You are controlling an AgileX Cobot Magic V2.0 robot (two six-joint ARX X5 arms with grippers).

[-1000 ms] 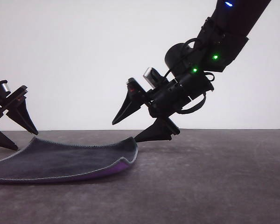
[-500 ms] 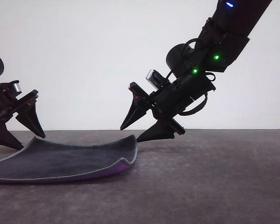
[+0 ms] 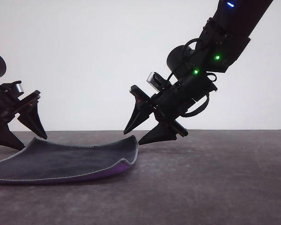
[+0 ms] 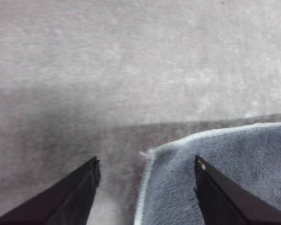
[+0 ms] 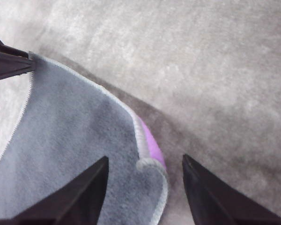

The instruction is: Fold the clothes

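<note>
Showing purple underside [image 5: 152, 143] beneath cloth [image 3: 61, 161]

Front view: bright white backdrop leaves the two black arms near-silhouette; focus is sharp. The dark grey, purple-backed soft cloth [image 3: 61, 161] casts a soft shadow on the grey textured tabletop [image 3: 215, 183]. Both wrist views are pale, washed out and slightly soft.

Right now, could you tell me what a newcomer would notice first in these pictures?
A dark grey cloth lies on the table, its far corners curled up and purple showing under its right edge. An open claw flanks each raised corner: the right claw at the right, the left claw at the left.
</note>
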